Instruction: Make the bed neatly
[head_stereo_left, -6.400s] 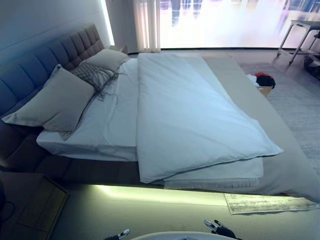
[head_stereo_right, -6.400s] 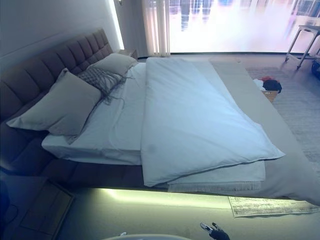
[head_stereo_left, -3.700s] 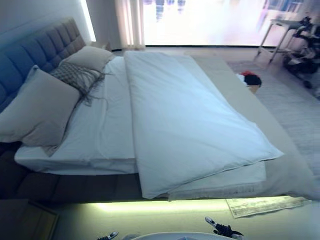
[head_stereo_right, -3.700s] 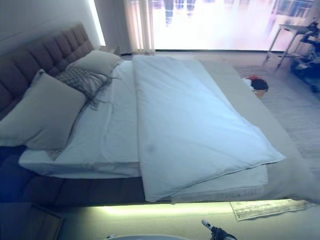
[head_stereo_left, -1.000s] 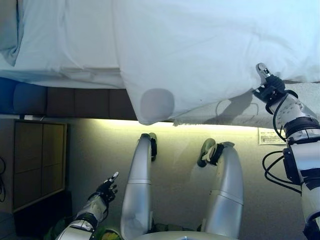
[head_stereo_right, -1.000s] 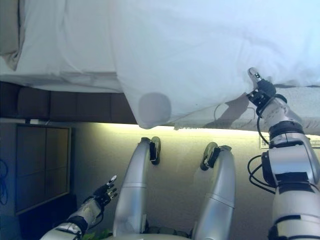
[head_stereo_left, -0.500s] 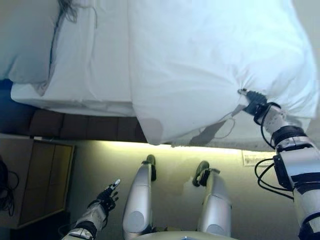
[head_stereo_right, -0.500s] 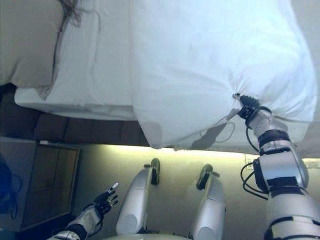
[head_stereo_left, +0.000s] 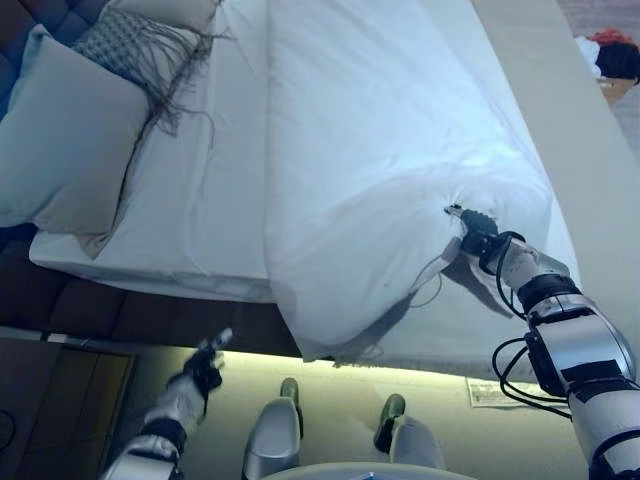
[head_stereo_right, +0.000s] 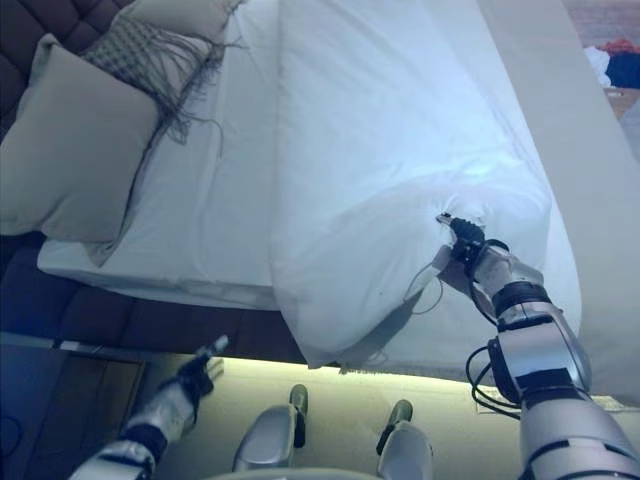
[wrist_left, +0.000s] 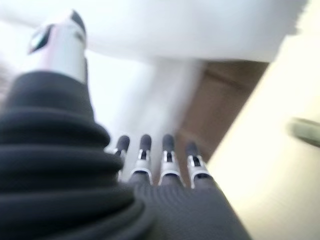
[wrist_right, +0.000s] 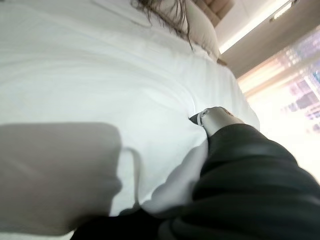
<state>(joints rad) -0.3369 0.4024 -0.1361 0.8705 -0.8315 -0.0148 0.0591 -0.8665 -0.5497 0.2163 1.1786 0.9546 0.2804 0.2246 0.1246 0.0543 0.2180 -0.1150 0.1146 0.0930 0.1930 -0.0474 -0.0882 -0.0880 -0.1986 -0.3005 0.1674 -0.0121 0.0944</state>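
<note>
A white duvet (head_stereo_left: 380, 150) lies folded along the middle of the bed, over a white sheet (head_stereo_left: 200, 200). My right hand (head_stereo_left: 472, 222) is out over the bed near its near side, shut on the duvet's edge; the cloth puckers around the hand and lifts into a hump. The right wrist view shows the thumb (wrist_right: 212, 117) against the bunched duvet (wrist_right: 100, 90). My left hand (head_stereo_left: 205, 362) is low beside the bed's near side, open and empty, its fingers (wrist_left: 167, 150) straight.
A large grey pillow (head_stereo_left: 70, 140), a fringed patterned cushion (head_stereo_left: 125, 50) and another pillow (head_stereo_left: 170, 12) lean by the tufted headboard (head_stereo_right: 25, 30). A beige bedspread (head_stereo_left: 545, 100) covers the bed's foot side. A nightstand (head_stereo_left: 50, 400), a floor rug (head_stereo_left: 495, 392) and a clothes basket (head_stereo_left: 610, 60).
The camera has tilted up over the bed. My right hand has drawn the duvet's edge further onto the bed, bunching it. My left hand has risen towards the bed's side.
</note>
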